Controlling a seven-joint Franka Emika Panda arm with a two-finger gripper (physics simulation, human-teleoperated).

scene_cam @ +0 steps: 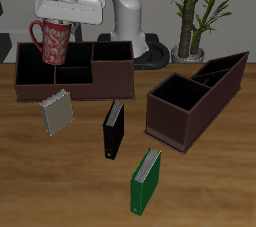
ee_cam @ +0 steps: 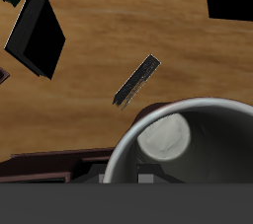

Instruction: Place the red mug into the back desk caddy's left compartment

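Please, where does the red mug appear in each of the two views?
Exterior view: the red mug hangs from the gripper above the wide dark brown caddy, at the table's back.
Wrist view: only the mug's pale rim and inside show, very close to the camera.
Shared landmark: the grey book.

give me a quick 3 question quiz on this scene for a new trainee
1. True or false: the red mug stands on the table beside the green book.
2. Over which part of the back desk caddy does the mug hang? A) the end section under the gripper B) a small middle section C) outside it, over the bare table
3. How many books lie on the table in front of that caddy?

Key
1. False: it hangs in the gripper, above the caddy.
2. A
3. Three: the grey book, the black book and the green one.
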